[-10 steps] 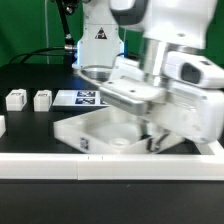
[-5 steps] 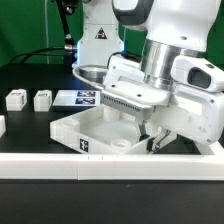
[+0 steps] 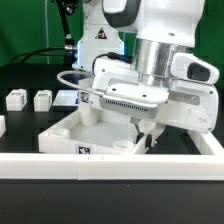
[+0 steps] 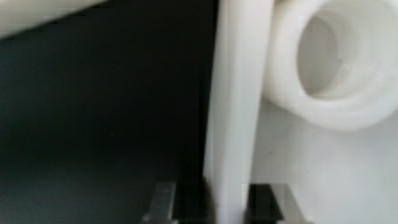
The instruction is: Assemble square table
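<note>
The square table top, a white tray with a raised rim and a small tag on its front wall, lies near the front rail, slightly turned. My gripper reaches down at the top's right side in the exterior view and is shut on its rim. In the wrist view the rim wall runs straight between my dark fingers, with the gripper closed on it. A round leg socket shows inside the tray. Two white block legs stand at the exterior view's left.
A long white border rail runs along the front edge, just before the tray. The marker board lies behind the tray, mostly hidden by my arm. Another small white part shows at the far left edge.
My arm has turned nearly in place with the table top in its grip. The tray has turned with it.
</note>
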Controlling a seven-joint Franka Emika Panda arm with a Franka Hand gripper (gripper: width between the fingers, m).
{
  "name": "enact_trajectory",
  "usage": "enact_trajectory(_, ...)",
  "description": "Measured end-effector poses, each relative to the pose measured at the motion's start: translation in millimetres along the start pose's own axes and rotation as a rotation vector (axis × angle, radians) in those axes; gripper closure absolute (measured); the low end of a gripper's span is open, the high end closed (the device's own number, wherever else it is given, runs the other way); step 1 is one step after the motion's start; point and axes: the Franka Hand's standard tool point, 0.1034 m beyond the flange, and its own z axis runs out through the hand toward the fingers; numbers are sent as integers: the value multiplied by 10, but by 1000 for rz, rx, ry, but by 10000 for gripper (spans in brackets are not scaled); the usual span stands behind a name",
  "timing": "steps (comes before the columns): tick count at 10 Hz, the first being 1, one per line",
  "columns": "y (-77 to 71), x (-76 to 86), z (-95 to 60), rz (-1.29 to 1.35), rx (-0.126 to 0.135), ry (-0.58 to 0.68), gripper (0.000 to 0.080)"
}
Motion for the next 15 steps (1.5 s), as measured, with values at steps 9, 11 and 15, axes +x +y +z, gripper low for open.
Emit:
enact_trajectory(9, 253, 104, -32, -529, -50, 22, 705)
enact_trajectory(11, 309, 151, -49, -520, -20, 58, 705)
enact_trajectory(15, 444, 144, -87, -432, 47, 124, 706)
